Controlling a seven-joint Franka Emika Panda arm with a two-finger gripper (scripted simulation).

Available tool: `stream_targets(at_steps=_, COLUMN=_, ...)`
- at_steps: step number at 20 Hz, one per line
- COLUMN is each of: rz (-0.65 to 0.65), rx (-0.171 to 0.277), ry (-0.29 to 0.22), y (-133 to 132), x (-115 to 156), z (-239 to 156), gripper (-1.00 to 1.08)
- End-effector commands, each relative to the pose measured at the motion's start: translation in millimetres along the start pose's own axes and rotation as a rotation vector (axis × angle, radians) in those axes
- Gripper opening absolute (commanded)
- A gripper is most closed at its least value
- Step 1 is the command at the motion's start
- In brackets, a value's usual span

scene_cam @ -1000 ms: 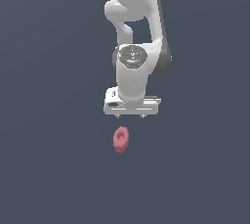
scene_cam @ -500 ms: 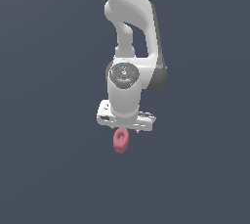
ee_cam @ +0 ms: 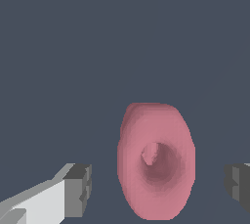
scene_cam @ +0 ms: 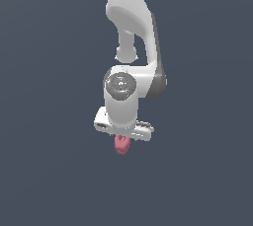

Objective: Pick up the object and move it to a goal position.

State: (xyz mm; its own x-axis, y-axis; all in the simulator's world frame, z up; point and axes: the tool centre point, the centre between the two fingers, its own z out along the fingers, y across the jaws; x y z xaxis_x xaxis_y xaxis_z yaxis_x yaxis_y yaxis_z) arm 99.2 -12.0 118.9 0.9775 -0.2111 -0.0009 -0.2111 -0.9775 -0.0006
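Fingers (ee_cam: 78,190) first: on my wrist view the two dark-padded white fingers stand spread wide, one on each side of the small matte pink-red doughnut-shaped ring (ee_cam: 155,162), with clear gaps, so nothing is gripped. The ring sits between them, its centre hole facing my camera. On the exterior view the ring (scene_cam: 121,144) pokes out just beneath the white Panda arm's hand, over the plain grey bench (scene_cam: 44,180). I judge this the reach-in step; next I'd settle slightly lower, then close across the ring's narrow width before lifting.
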Motion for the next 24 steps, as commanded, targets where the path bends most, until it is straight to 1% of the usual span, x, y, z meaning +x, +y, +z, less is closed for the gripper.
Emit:
stream_targets(at_steps=1, rz=0.006, rx=-0.001, ry=0.001, y=0.5, x=2.1, z=0.8, gripper=1.00)
stream_targets(at_steps=7, rz=0.004, rx=0.000, ry=0.000, y=0.3, x=1.3, z=7.8, gripper=1.00)
stream_targets(at_steps=16, rz=0.006, rx=-0.001, ry=0.001, y=0.7, x=0.7, z=50.2, gripper=1.00)
stream_targets(at_steps=22, rz=0.006, rx=-0.001, ry=0.001, y=0.4, x=2.3, z=50.9, gripper=1.00)
stream_targets(at_steps=23, rz=0.006, rx=-0.001, ry=0.001, y=0.4, x=2.3, z=50.9, gripper=-1.00)
stream_targets(at_steps=24, rz=0.006, rx=-0.001, ry=0.001, y=0.4, x=2.3, z=50.9, gripper=-1.00)
